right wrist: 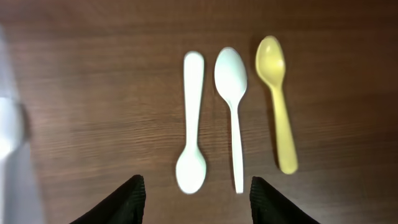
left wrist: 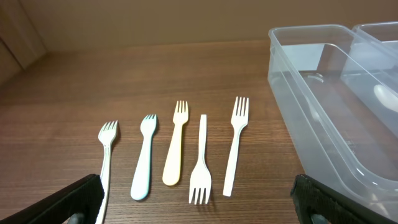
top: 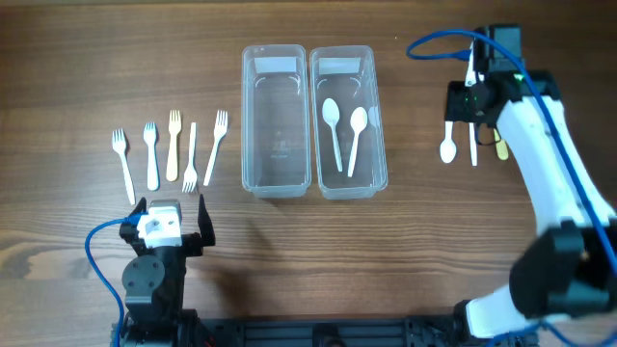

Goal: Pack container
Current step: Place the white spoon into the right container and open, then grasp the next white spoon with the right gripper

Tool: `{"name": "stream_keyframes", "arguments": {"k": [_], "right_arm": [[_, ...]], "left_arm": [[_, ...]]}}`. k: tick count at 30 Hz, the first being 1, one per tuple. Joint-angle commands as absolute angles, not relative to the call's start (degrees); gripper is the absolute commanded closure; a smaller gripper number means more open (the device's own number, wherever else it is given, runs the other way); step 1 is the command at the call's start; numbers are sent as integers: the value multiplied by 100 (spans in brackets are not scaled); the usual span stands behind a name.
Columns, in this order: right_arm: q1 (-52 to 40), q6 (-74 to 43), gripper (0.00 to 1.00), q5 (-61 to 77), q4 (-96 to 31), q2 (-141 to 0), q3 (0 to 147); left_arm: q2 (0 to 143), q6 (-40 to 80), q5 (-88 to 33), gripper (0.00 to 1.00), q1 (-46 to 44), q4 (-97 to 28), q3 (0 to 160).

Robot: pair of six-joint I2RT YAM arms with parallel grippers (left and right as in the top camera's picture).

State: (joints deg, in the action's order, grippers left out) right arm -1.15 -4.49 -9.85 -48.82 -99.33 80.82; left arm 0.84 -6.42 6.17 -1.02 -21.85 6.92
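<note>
two clear plastic containers sit side by side mid-surface, long walls touching. the left container (top: 276, 145) is empty. the right container (top: 381, 125) holds two white spoons (top: 334, 130), bowls at the far end, handles angling together.

out left, five forks lie flat in a row, apart: white fork (left wrist: 106, 162), pale blue fork (left wrist: 144, 158), cream fork (left wrist: 175, 144), a flipped white fork (left wrist: 200, 165) with tines toward the near edge, and an outer white fork (left wrist: 235, 146).

over right, three spoons lie parallel: a reversed white spoon (right wrist: 191, 124), a second white spoon (right wrist: 233, 106) and a yellow spoon (right wrist: 278, 106).
</note>
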Motion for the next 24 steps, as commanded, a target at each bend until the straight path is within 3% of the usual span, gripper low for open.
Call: {"name": "stream_keyframes", "arguments": {"k": [1, 15, 24], "right_arm": [[-67, -305, 47, -875, -4731, -10624, 8001], [-67, -318, 49, -873, -4453, -12057, 8001], [-67, -574, 89, -786, -4521, -12079, 7950]], "left_arm": [[49, -714, 609, 0, -117, -2185, 663], [49, -711, 609, 0, -117, -2185, 663], [49, -714, 607, 0, -117, -2185, 663]]}}
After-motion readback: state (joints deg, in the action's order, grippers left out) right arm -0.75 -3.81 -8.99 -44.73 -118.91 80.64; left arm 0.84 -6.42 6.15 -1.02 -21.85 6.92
